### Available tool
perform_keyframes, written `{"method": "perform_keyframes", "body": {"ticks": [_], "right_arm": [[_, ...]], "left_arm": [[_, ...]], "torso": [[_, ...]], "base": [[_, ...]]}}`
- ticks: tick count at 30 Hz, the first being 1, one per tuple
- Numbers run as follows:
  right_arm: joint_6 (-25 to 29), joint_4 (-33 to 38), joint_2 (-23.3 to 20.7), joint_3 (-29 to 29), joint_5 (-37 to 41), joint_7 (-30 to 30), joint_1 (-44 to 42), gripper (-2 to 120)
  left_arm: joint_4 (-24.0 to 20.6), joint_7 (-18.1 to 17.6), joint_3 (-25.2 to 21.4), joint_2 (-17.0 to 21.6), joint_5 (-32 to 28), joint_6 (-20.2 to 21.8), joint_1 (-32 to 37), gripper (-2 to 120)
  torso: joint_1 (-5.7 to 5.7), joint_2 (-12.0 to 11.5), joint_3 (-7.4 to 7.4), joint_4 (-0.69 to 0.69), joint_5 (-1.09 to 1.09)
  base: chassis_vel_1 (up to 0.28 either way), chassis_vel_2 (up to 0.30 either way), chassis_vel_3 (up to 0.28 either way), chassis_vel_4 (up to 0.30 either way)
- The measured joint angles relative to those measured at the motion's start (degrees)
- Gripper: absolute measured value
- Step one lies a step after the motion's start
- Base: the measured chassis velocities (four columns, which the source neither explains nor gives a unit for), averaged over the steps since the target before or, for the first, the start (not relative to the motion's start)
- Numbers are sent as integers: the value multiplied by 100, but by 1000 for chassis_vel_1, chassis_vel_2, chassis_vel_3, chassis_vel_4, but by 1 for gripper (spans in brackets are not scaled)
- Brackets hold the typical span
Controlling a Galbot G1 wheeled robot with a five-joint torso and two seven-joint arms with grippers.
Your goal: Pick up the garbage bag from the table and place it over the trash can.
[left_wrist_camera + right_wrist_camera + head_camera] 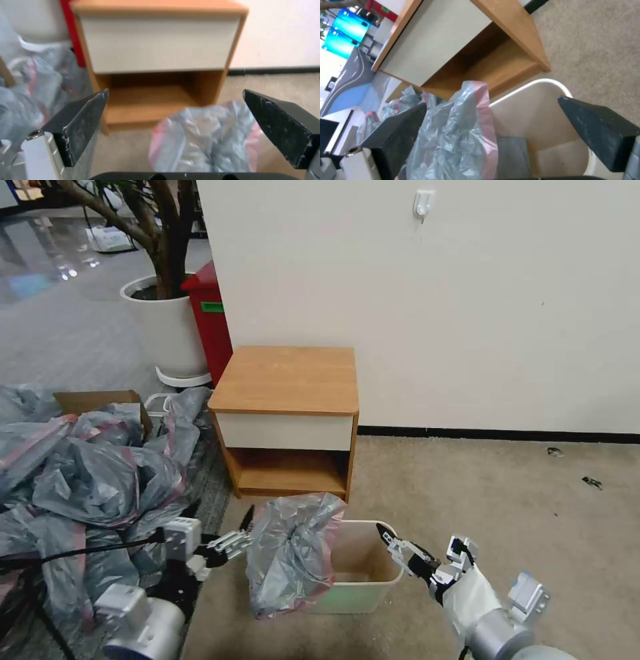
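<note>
The garbage bag [292,553], grey and crinkly with a pink rim band, hangs over the left side of the cream trash can [373,563], and part of it lies inside. My left gripper [233,537] is open just left of the bag, apart from it. My right gripper [417,535] stands open at the can's right rim, holding nothing. The table [287,380] stands behind the can with a bare top. The left wrist view looks between the wide jaws of the left gripper [175,93] at the bag [206,140]. In the right wrist view the right gripper [492,102] spans the bag [460,135] and the can [533,117].
A big heap of grey-and-pink bags [87,473] and a cardboard box [93,403] fill the floor at my left. A white planter [167,327] and a red bin [210,320] stand behind the table's left side. Open carpet [507,500] lies to the right.
</note>
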Motion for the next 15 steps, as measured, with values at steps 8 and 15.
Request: {"method": "perform_keyframes", "body": {"ticks": [8, 15], "right_arm": [[5, -5, 235, -79, -236, -19, -48, 100], [154, -91, 367, -246, -609, -48, -133, 100]], "left_arm": [[558, -473, 704, 144, 69, 8, -413, 87], [1211, -855, 1016, 43, 224, 89, -737, 68]], "torso": [[0, 0, 0, 0, -1], [0, 0, 0, 0, 0]], "base": [[0, 0, 0, 0], [0, 0, 0, 0]]}}
